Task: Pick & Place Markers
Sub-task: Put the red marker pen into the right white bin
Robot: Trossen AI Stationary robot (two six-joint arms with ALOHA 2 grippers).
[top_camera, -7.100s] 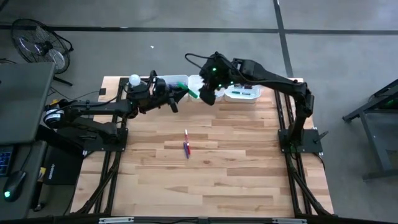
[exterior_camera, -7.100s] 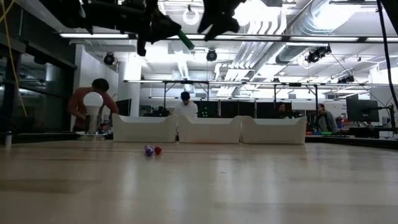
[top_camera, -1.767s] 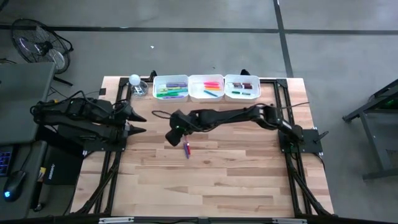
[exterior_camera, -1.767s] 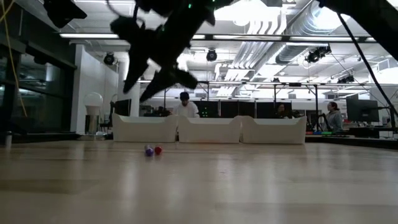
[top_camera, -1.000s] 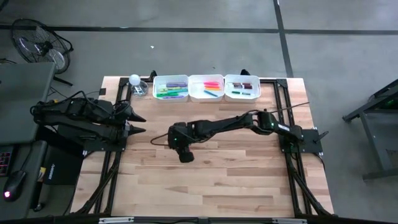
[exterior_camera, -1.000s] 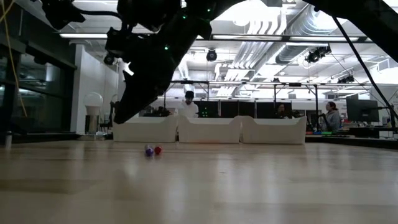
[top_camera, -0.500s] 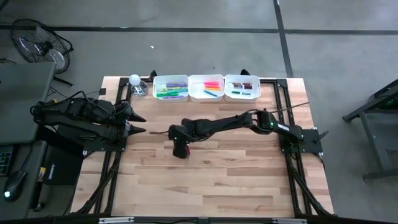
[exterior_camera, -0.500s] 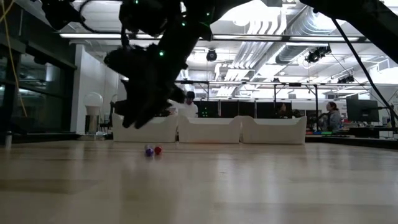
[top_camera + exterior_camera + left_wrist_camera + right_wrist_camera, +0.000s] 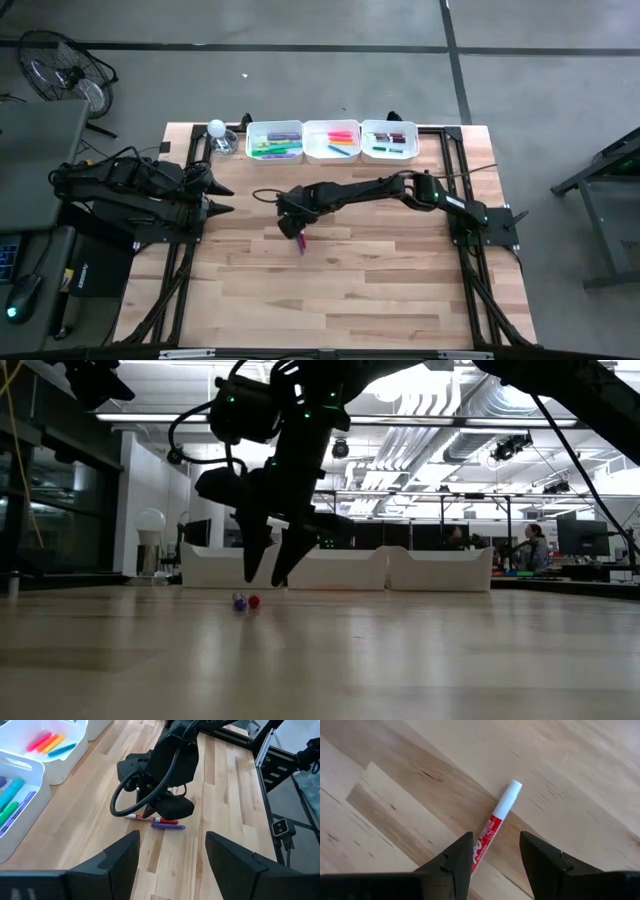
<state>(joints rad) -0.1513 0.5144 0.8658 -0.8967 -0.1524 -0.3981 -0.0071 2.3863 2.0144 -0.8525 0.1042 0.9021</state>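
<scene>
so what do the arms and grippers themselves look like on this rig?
Both arms are dark, jointed links. The right gripper has two tapered black fingers, a looping black cable at the wrist and green indicator lights. The left gripper has matching broad black fingers.

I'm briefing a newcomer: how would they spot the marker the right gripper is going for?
Look mid-table, in front of the three white trays, under the right gripper with its open fingers. Two markers lie side by side; it is the red marker with the white end, not the purple marker.
</scene>
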